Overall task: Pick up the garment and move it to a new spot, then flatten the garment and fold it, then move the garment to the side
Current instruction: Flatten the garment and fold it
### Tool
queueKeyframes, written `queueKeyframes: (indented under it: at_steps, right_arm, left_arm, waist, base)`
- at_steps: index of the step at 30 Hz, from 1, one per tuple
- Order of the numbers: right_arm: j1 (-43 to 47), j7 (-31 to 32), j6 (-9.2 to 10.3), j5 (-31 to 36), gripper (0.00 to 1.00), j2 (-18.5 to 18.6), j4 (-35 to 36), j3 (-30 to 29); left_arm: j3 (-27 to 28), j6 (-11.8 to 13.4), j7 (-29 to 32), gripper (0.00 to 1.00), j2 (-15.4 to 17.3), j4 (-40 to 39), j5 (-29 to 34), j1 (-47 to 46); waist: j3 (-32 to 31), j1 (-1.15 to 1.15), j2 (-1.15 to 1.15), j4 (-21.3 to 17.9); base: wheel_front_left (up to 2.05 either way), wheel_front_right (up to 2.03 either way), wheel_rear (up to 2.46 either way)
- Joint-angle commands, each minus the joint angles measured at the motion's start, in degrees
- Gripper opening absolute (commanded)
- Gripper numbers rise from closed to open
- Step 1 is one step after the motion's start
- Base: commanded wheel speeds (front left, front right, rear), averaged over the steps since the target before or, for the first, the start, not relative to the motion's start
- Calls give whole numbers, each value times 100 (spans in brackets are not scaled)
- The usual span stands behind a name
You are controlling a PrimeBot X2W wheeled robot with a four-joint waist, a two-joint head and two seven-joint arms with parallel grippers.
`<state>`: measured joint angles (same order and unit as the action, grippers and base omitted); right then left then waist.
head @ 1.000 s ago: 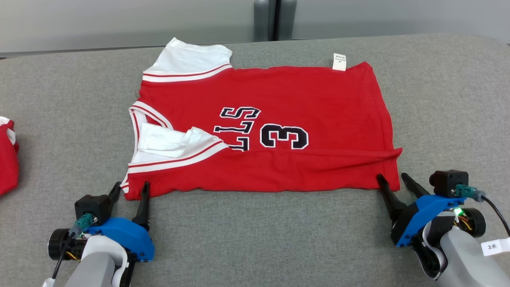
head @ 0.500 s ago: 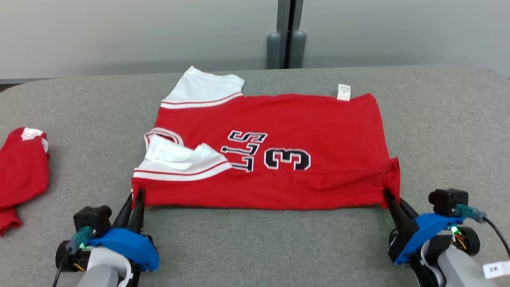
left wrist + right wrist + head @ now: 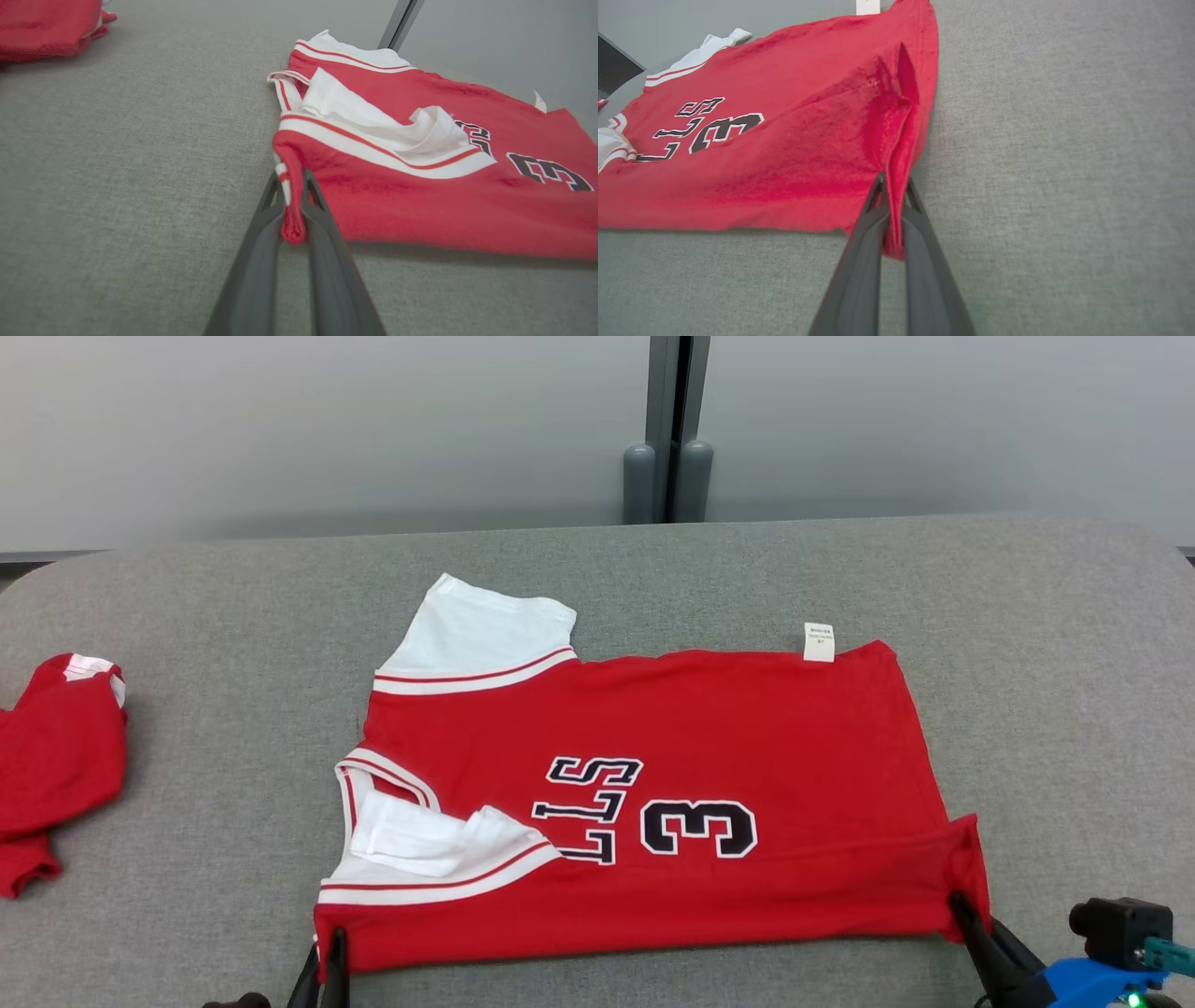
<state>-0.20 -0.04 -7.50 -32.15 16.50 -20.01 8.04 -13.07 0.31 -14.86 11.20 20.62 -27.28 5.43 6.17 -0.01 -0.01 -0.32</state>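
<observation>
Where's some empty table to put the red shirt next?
Bare grey table lies right of the red jersey, and a wide strip runs behind it. A narrower gap separates it from the other red garment at left. Crowded along the near edge: left gripper and right gripper pinch its corners.

The right end effector (image 3: 893,183) rises from 6 o'clock, its two dark fingers pinched on a raised fold of the red garment (image 3: 784,154). The cloth spreads toward 9 o'clock, with a black number 3 (image 3: 726,126). A white label (image 3: 867,5) sits at 12 o'clock, and the grey tabletop (image 3: 1064,163) is at 3.
</observation>
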Motion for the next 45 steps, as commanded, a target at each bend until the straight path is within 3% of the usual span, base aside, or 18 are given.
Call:
queueKeyframes:
  at_steps: [1, 4, 5, 6, 7, 8, 20, 29, 45]
  right_arm:
    - [122, 34, 1, 19, 0, -20, 94, -104]
    - [493, 278, 1, -19, 0, -200, 465, -403]
    - [566, 342, 1, 27, 0, -239, 564, -476]
    - [604, 391, 1, 118, 44, -266, 648, -514]
    - [632, 423, 0, 160, 98, -335, 723, -550]
    - [649, 452, 0, 205, 100, -393, 760, -575]
    - [-92, -262, 0, 767, 100, -606, 1065, -620]
    - [-595, -1294, 0, 1174, 100, -724, 742, -508]
    - [-230, -1515, 0, 2025, 100, -1108, 729, -825]
  left_arm:
    - [59, 65, -2, 0, 37, -79, -18, 60]
    - [24, 150, 113, 0, 47, -295, -16, 236]
    - [-13, 177, 141, 35, 68, -335, 38, 261]
    - [-34, 209, 134, 100, 77, -369, 78, 262]
    - [-62, 243, 139, 100, 75, -365, 109, 264]
    - [-85, 255, 141, 100, 75, -361, 132, 245]
    - [590, 478, -34, 100, -8, -1094, 658, -212]
    - [1204, 302, -37, 100, -97, -1524, 1288, -368]
    - [1530, 110, -38, 100, -212, -1250, 1834, -303]
  waist:
    - [5, 1, 1, 10]
    - [21, 1, 1, 29]
    - [27, 1, 1, 26]
    - [26, 1, 1, 19]
    - [21, 1, 1, 10]
    - [19, 1, 1, 0]
    - [-19, 1, 1, -132]
    - [-41, 1, 1, -112]
    - [-184, 1, 1, -9]
  base:
    - [0, 0, 0]
    - [0, 0, 0]
    - [0, 0, 0]
    - [0, 0, 0]
    - [0, 0, 0]
    - [0, 0, 0]
    - [0, 0, 0]
    - [0, 0, 0]
    - [0, 0, 0]
